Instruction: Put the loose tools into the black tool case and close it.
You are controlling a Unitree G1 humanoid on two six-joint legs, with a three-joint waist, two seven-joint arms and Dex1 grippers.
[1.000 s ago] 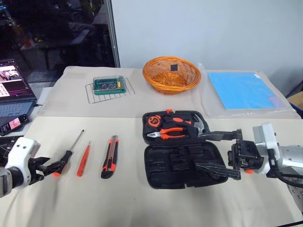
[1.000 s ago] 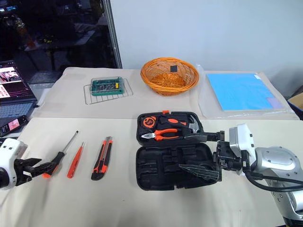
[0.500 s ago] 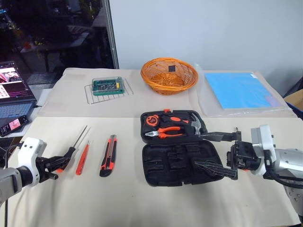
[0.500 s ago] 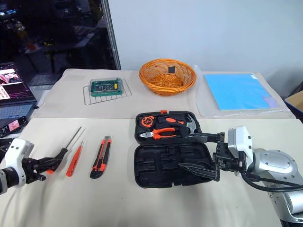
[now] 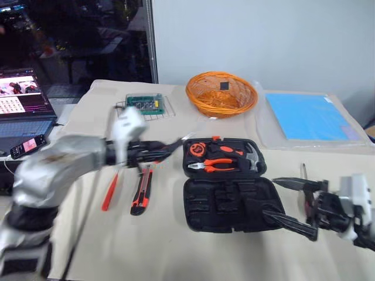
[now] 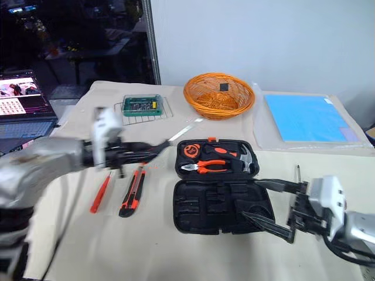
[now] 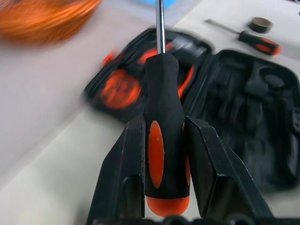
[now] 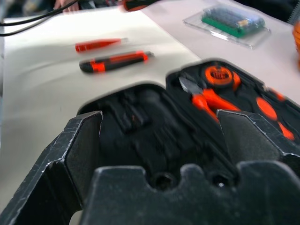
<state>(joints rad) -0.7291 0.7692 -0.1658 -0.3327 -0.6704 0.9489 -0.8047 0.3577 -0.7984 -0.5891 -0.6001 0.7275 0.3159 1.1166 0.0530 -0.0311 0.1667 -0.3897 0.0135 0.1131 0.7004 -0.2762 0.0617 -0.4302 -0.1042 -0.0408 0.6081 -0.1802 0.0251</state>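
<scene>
The black tool case (image 5: pixel 227 202) lies open mid-table, its near half bare; pliers, a hammer and a tape measure fill the far half. My left gripper (image 7: pixel 164 124) is shut on an orange-and-black screwdriver (image 7: pixel 163 140), held in the air just left of the case, its shaft (image 5: pixel 179 142) pointing at it. A thin orange screwdriver (image 5: pixel 109 191) and a red-and-black utility knife (image 5: pixel 140 190) lie left of the case. Another screwdriver (image 7: pixel 257 41) and a tape roll (image 7: pixel 261 23) lie right of it. My right gripper (image 5: pixel 269 198) hangs open by the case's near right corner.
An orange wicker basket (image 5: pixel 221 93), a green box on a wire rack (image 5: pixel 145 104) and a blue sheet (image 5: pixel 307 116) sit at the back. A laptop (image 5: pixel 23 105) and a phone (image 5: pixel 26 146) are at the far left.
My left arm has swung up and to the right, carrying the screwdriver from the table's left side to beside the case. The right gripper has drawn back a little, still open.
</scene>
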